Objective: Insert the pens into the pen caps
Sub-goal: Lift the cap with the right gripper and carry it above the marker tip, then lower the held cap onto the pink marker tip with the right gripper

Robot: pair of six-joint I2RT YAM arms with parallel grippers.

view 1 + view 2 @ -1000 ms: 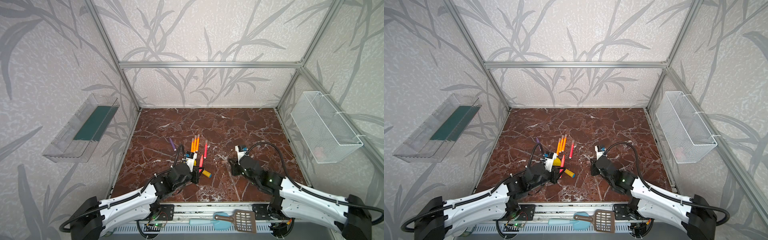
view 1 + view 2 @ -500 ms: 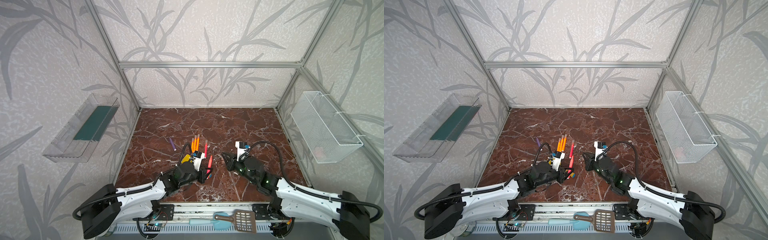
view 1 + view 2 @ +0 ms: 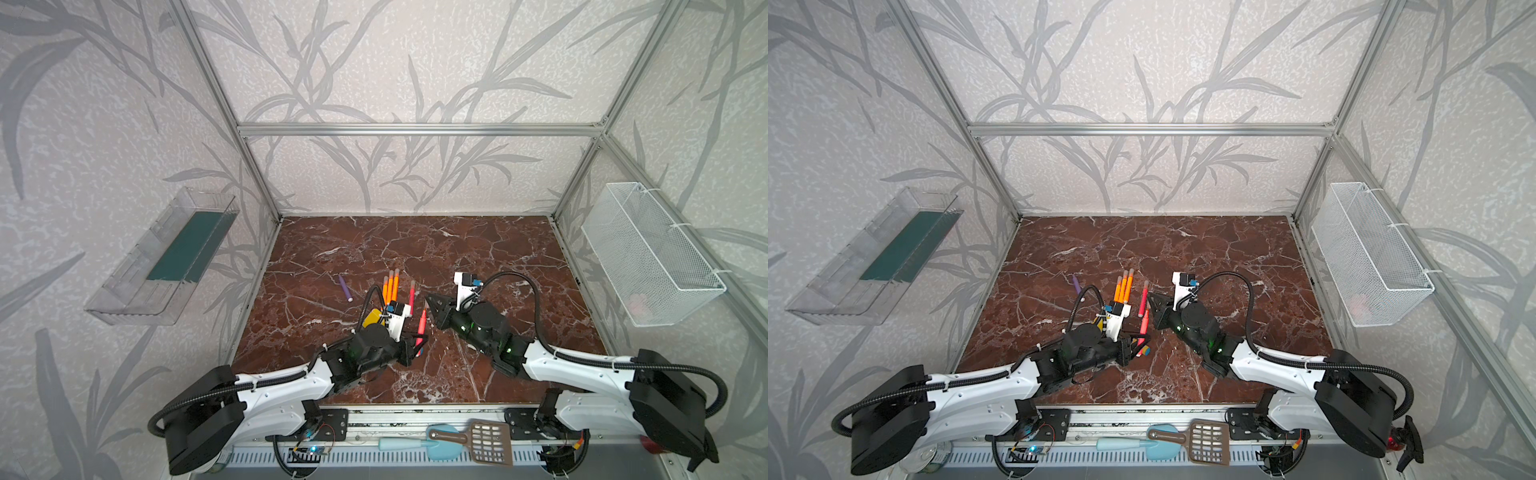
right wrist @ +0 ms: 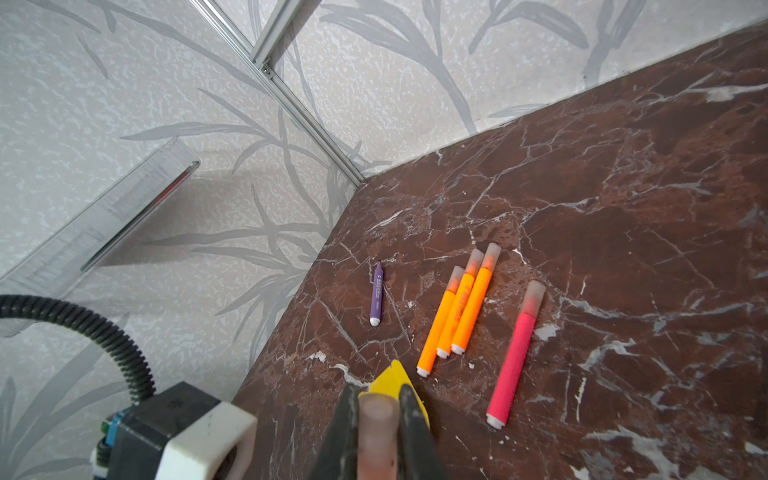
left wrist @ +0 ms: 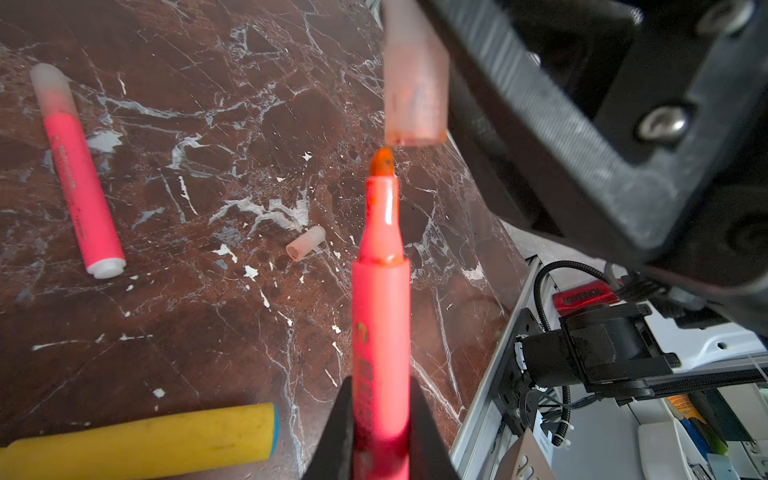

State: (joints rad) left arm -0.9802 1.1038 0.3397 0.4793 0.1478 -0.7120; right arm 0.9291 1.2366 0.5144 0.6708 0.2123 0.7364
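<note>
The left gripper [image 5: 380, 415] is clenched on the rear of a pinkish-red pen [image 5: 380, 299], whose nib points at the open mouth of a pen cap [image 5: 415, 83] pinched tight between the fingers of the right gripper [image 4: 378, 399]. Both parts are held off the marble table [image 5: 208, 332], between the two arms, with the nib just short of the mouth. The main risk is misalignment. In the left wrist view the nib sits near the rim's edge, not at its centre, so a straight push would likely butt it against the wall, smear ink, or lever the cap askew. The cap looks smooth and small, so I judge a sideways load could twist it out of the jaws and drop it near the loose cap [image 5: 305, 248] lying below. The pen, gripped far from its nib, could also tilt or slide back through the fingers instead of seating, and a dropped part might roll toward the yellow shovel handle [image 5: 145, 436]
</note>
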